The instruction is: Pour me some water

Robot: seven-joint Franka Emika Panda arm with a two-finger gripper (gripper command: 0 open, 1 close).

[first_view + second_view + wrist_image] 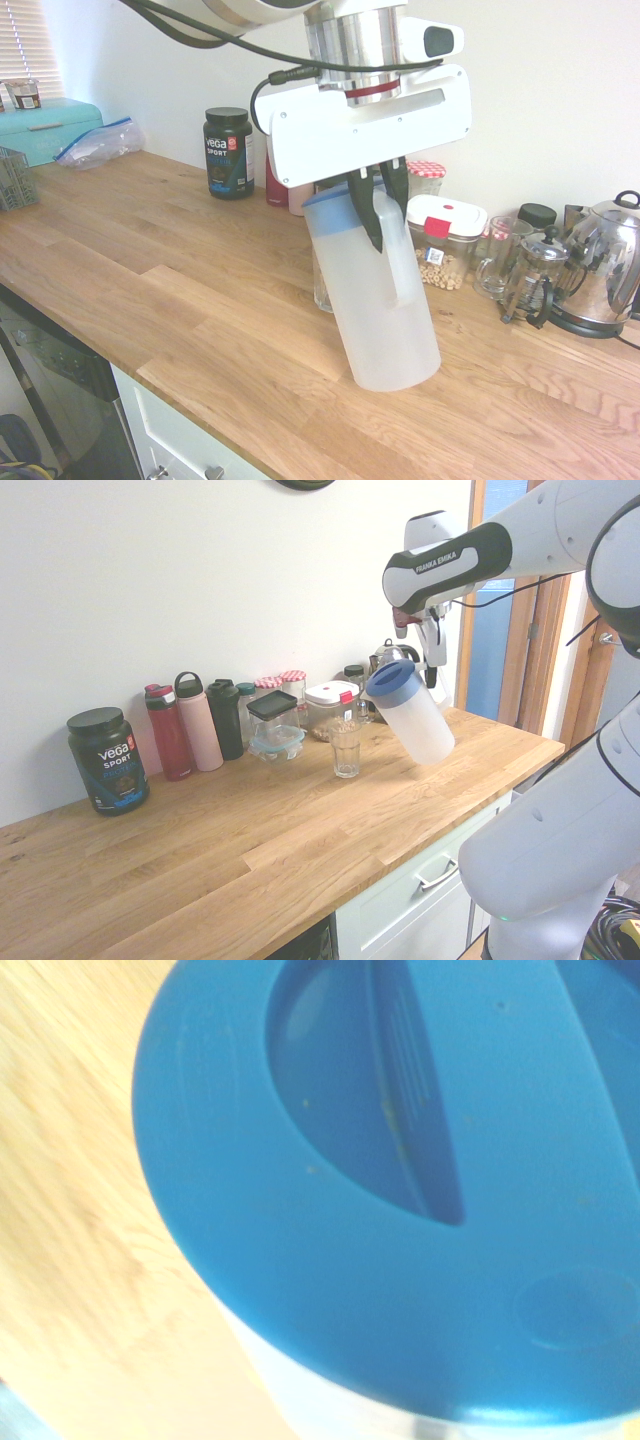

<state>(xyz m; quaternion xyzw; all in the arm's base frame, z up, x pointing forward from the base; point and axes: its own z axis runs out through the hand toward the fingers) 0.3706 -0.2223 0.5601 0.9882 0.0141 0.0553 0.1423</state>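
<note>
A tall frosted white jug [378, 310] with a blue lid hangs tilted over the wooden counter [180, 290], its lid end leaning towards a clear drinking glass [346, 748]. My gripper [382, 205] is shut on the jug's side handle near the top. In the second exterior view the jug [415, 715] sits just right of the glass, with its rim higher than the glass. From the first exterior view the glass [321, 290] is mostly hidden behind the jug. The blue lid [350, 1210] fills the wrist view. I cannot make out the water through the frosted wall.
Along the wall stand a black Vega tub [107, 759], red, pink and dark bottles [197, 723], jars and lidded containers [273, 723]. A steel kettle [607, 265], French press [532, 282] and glass mug [497, 258] are at the right. A teal box [45, 128] is far left.
</note>
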